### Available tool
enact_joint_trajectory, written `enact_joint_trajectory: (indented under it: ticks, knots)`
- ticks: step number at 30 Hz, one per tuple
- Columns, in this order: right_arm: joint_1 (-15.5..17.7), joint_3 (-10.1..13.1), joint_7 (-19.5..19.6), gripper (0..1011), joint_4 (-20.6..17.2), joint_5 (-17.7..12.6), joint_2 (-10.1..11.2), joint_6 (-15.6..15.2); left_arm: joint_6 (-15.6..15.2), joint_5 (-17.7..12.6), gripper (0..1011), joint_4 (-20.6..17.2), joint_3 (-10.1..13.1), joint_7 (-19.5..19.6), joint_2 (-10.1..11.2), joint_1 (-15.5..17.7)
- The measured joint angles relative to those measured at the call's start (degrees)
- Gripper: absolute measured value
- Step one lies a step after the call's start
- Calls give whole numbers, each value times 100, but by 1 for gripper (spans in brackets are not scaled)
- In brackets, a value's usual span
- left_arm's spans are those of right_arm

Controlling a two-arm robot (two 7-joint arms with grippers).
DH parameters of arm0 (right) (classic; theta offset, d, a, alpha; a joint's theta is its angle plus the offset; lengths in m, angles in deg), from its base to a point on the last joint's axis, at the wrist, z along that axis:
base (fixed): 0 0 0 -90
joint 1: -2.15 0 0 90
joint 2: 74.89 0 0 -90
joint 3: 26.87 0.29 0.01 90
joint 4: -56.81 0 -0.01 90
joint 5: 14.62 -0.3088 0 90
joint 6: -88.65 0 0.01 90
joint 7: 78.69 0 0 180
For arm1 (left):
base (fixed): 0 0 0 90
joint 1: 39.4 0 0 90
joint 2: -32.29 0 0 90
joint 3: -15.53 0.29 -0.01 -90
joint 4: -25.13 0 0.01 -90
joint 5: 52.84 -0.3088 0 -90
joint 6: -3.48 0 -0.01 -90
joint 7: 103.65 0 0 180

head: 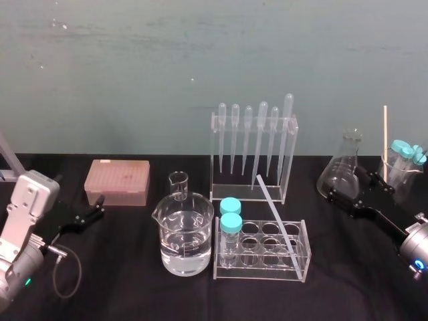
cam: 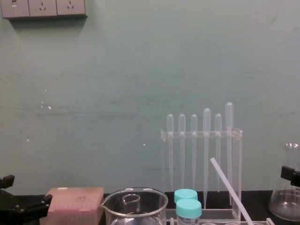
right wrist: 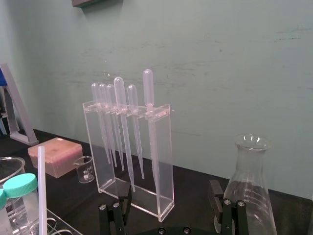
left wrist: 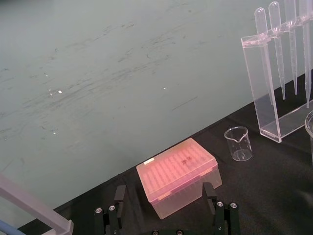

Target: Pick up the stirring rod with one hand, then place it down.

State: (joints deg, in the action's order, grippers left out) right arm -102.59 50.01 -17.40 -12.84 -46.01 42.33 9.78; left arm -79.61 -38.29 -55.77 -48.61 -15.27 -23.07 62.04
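The stirring rod (head: 276,217) is a thin translucent-white stick that leans aslant in the clear test tube rack (head: 294,266), with its upper end toward the pipette stand. It also rises in front of the pipettes as the stirring rod (cam: 229,187), and shows at the edge as the stirring rod (right wrist: 41,191). My right gripper (head: 348,186) hovers open at the table's right, just in front of the conical flask (head: 344,167), with nothing between its fingers (right wrist: 215,196). My left gripper (head: 99,207) rests open at the far left, facing the pink box (left wrist: 178,174).
A pipette stand (head: 254,150) with several pipettes stands behind the tube rack. A large beaker of water (head: 184,237) and a small beaker (head: 178,184) sit left of the rack. Two teal-capped tubes (head: 231,224) stand in the rack. A beaker with capped tubes (head: 403,167) is far right.
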Motion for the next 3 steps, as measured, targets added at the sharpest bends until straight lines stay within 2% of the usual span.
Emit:
enact_joint_trajectory:
  ticks: [3]
  knots:
    - [-2, 0, -3, 1003, 2, -1, 0, 11, 0, 0, 1000, 0, 0, 0, 0, 0]
